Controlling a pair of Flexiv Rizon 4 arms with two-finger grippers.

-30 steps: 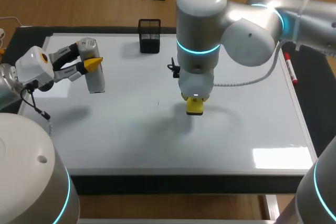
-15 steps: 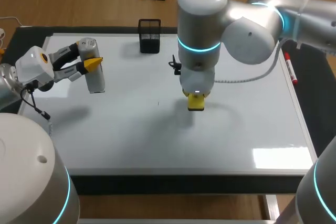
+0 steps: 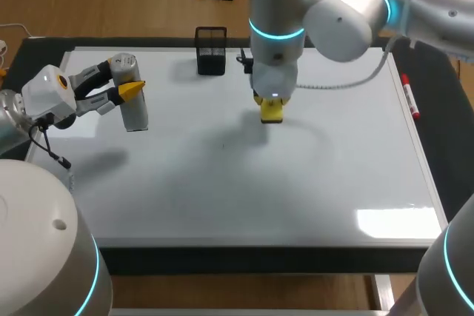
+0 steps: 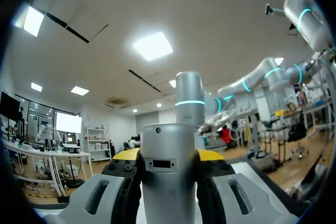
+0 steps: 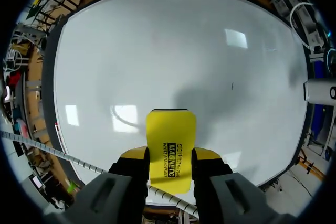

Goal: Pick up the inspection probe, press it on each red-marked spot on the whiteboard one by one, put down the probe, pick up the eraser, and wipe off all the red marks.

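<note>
Right gripper (image 3: 272,106): seen at upper centre of the head view, pinched on the yellow eraser (image 3: 272,111), one finger on each side. In the right wrist view the eraser (image 5: 170,148) is clamped between the yellow tips of the right gripper (image 5: 169,155) and sticks out ahead of them, over the whiteboard (image 5: 157,51). There is no contact between eraser and board.

Left gripper (image 3: 124,79): seen at centre-left of the head view, closed on the probe (image 3: 133,112), a silver cylinder held near its top end. In the left wrist view the probe (image 4: 169,182) is gripped squarely between the fingers of the left gripper (image 4: 168,156), with a yellow tip showing on each side.

Count:
- 2 grippers, both loaded
- 1 eraser
- 1 probe
- 1 whiteboard (image 3: 311,183), filling most of the frame
- 1 black mesh holder (image 3: 211,51), standing at the board's top edge, just left of the right gripper
- 1 red marker (image 3: 409,96), lying at the board's right edge
- 1 small dark speck (image 3: 222,146), noted on the board to the lower left of the eraser

The eraser and the probe are well apart.
</note>
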